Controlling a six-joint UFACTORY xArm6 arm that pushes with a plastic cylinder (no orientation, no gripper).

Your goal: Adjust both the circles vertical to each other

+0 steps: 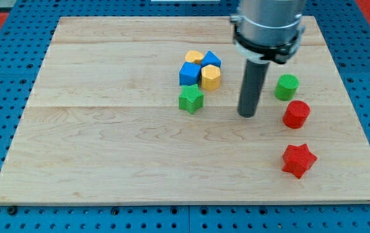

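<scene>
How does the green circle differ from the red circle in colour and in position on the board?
The green circle is green, while the red circle is red. The green circle lies nearer the view's top; the red circle sits below it and slightly toward the view's right, so they are not quite in one vertical line. The red circle has the red star below it; the green circle does not. Both are short cylinders, standing at the view's right of my tip, which touches neither.

Bright, even light, soft short shadows, sharp focus, no glare.
</scene>
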